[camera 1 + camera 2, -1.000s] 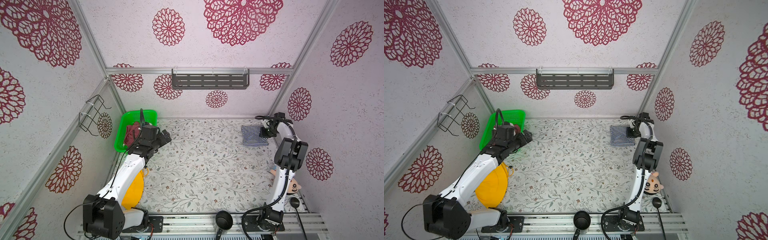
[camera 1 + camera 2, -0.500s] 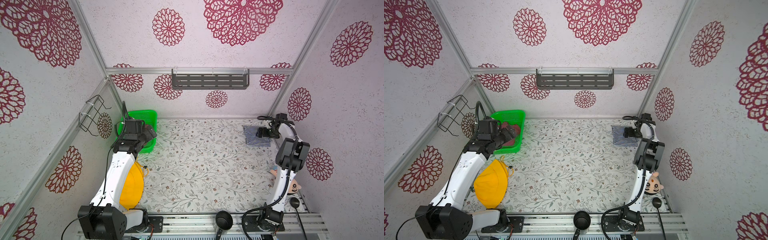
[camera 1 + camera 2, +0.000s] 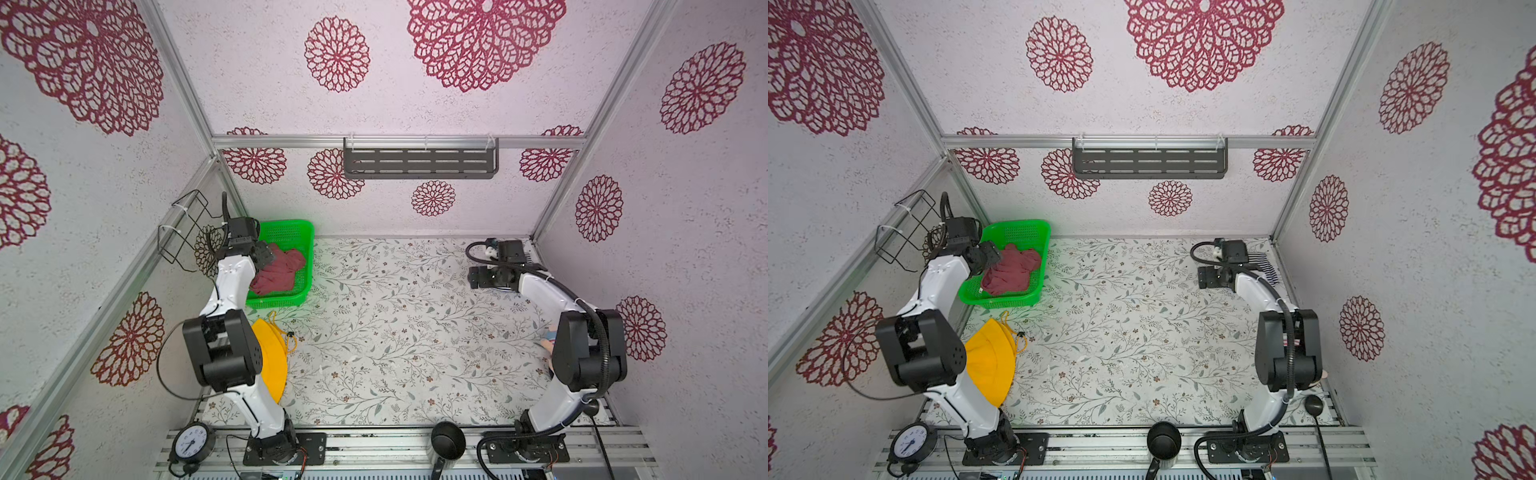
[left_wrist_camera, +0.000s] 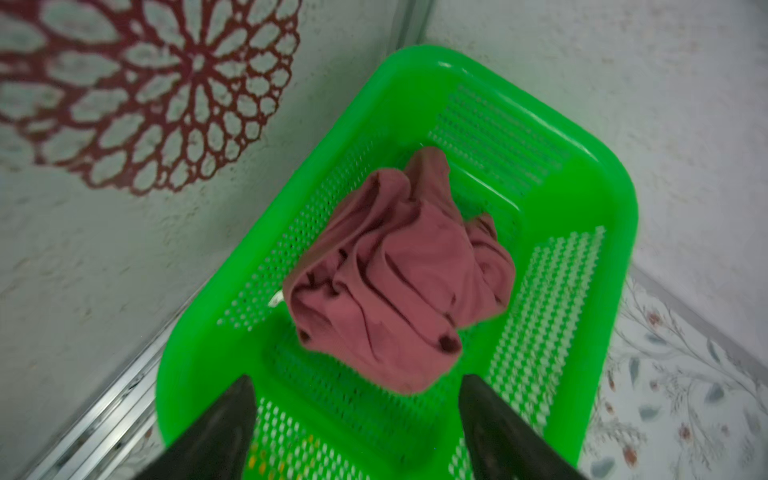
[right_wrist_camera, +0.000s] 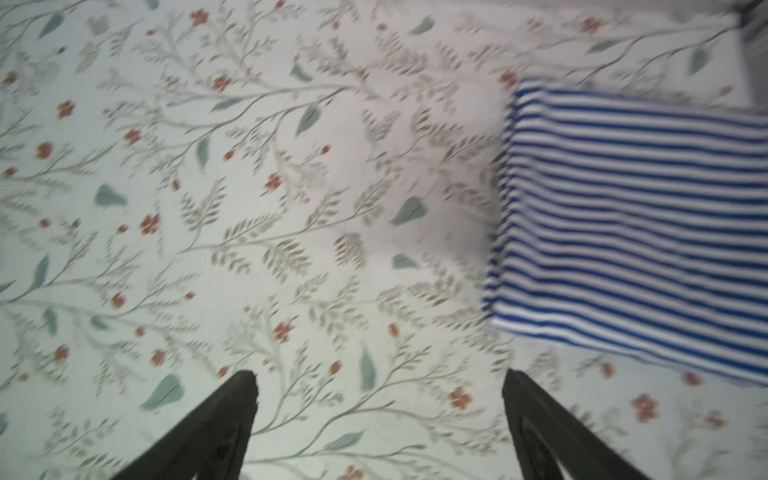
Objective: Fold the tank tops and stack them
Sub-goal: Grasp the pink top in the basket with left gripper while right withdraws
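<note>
The left gripper [image 4: 357,377] hung over the green basket [image 4: 615,199], jaws spread wide and empty. The rose-red tank top [image 4: 399,282] lay crumpled inside the basket, clear of the fingertips. A yellow hat [image 3: 272,357] lay on the table [image 3: 395,332] near the basket. The right gripper [image 5: 379,374] hung over bare table, jaws wide, holding nothing. The striped tank top [image 5: 636,224] lay folded just beside it, at the far right corner.

The rose-red top [image 4: 399,274] lies crumpled in the green basket [image 4: 619,216]; the striped top [image 5: 631,224] lies folded flat on the tabletop [image 5: 249,166].
</note>
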Controlling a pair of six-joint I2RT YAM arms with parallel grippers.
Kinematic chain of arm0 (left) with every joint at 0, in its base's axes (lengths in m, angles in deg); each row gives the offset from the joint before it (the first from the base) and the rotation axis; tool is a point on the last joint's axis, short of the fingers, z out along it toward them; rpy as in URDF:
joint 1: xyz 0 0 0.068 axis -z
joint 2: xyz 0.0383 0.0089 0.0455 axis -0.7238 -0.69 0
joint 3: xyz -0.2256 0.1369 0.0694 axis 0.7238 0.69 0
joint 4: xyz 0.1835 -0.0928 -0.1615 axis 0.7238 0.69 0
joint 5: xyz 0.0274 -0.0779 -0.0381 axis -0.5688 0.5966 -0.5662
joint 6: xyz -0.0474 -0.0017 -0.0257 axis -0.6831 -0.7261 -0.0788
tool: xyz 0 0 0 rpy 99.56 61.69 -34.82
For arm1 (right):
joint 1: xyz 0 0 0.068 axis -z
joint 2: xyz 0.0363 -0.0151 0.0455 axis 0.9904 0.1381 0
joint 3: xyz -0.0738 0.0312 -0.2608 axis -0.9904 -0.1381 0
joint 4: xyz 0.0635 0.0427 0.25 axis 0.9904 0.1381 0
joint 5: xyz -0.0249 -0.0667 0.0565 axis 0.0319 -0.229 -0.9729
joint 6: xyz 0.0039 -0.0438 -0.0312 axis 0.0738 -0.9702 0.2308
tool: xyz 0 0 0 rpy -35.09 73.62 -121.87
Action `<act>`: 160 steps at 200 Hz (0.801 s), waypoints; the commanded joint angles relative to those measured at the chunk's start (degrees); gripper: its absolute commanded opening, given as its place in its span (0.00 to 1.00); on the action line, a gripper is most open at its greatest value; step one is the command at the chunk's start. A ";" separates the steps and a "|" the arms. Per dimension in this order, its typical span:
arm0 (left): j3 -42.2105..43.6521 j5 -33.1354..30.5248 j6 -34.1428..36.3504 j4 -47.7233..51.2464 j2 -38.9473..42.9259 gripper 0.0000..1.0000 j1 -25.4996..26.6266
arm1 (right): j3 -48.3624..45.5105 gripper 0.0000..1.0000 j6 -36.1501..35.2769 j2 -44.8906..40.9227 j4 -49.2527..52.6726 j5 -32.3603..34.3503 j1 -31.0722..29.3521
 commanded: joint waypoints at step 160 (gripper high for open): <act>-11.92 10.91 4.53 0.76 4.81 0.00 7.55 | -22.93 0.85 16.71 -35.47 -4.11 -13.96 -4.71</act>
